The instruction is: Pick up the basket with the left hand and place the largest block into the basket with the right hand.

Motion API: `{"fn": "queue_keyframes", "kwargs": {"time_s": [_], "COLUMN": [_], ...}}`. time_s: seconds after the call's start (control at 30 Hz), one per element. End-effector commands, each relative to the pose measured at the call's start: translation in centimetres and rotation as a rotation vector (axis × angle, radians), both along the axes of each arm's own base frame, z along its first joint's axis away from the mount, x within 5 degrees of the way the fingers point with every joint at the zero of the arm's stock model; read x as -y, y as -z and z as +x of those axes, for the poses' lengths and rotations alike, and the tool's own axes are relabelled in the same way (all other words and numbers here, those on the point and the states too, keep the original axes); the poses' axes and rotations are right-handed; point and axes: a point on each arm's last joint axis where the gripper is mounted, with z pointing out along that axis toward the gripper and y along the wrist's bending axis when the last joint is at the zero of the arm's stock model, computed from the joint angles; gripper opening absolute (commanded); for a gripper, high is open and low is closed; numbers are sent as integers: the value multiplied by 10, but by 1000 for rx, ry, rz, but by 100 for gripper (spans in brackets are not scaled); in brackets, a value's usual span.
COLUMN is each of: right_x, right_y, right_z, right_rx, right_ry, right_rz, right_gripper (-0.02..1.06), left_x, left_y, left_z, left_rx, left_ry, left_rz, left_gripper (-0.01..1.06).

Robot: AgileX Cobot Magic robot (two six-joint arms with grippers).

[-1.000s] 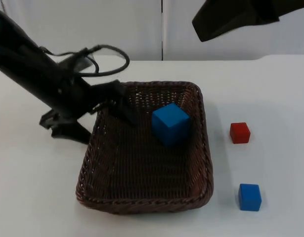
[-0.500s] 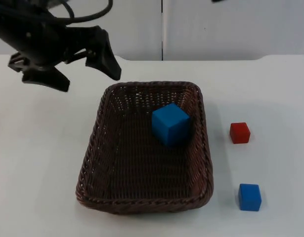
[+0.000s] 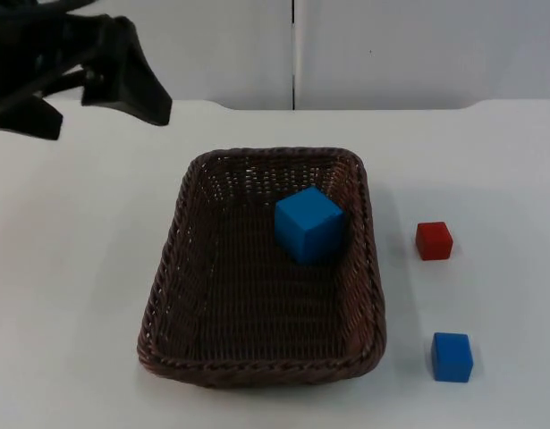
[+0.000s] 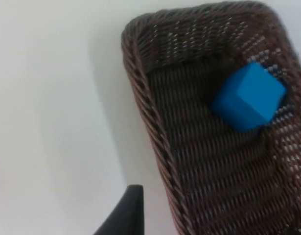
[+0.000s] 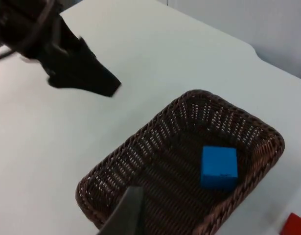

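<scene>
The dark-brown woven wicker rectangular basket [image 3: 257, 295] sits mid-table, holding the large smooth blue cube [image 3: 309, 224] at its far right. The left gripper [image 3: 100, 98], fingers spread, hovers far left, well apart.

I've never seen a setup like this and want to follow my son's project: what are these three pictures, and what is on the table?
It is a robot with two black arms, each ending in a two-finger grasping tool, working at a white table. One picture comes from a fixed camera looking down on the table; the other two come from cameras on the arms' wrists. On the table stands a brown wicker basket with a large blue block inside, near its right wall. Outside, to its right, lie a small red block and a small blue block. The left tool hangs open above the table's far left, away from the basket, holding nothing. The right tool looks down on the basket from above.
</scene>
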Motion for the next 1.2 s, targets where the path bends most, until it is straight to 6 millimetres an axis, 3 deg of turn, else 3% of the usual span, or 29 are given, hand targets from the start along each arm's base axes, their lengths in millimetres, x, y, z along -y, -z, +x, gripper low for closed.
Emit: {"fn": "queue_keyframes", "kwargs": {"time_s": [0.0, 0.33, 0.37, 0.53, 0.57, 0.67, 0.9, 1.17], "right_x": [7, 42, 42, 63, 63, 74, 95, 112], "right_y": [3, 18, 18, 20, 20, 18, 24, 30], "right_z": [-9, -48, -48, -72, -72, -85, -109, -128], "right_rx": [24, 64, 64, 101, 101, 121, 170, 165], "right_ry": [-1, 0, 0, -3, -3, -6, -9, -17], "right_rz": [16, 54, 54, 86, 86, 104, 146, 131], "right_gripper": [93, 93, 93, 93, 93, 93, 93, 93], "left_x": [-3, -18, -18, -27, -27, -32, -44, -59], "left_y": [-11, -61, -61, -91, -91, -103, -110, -98], "left_z": [-15, -92, -92, -138, -138, -164, -208, -238], "left_rx": [43, 297, 297, 478, 478, 553, 630, 574], "left_ry": [14, 45, 45, 60, 60, 49, 17, -43], "left_rz": [8, 21, 21, 38, 38, 23, 59, 163], "left_gripper": [105, 105, 105, 105, 105, 105, 105, 105]}}
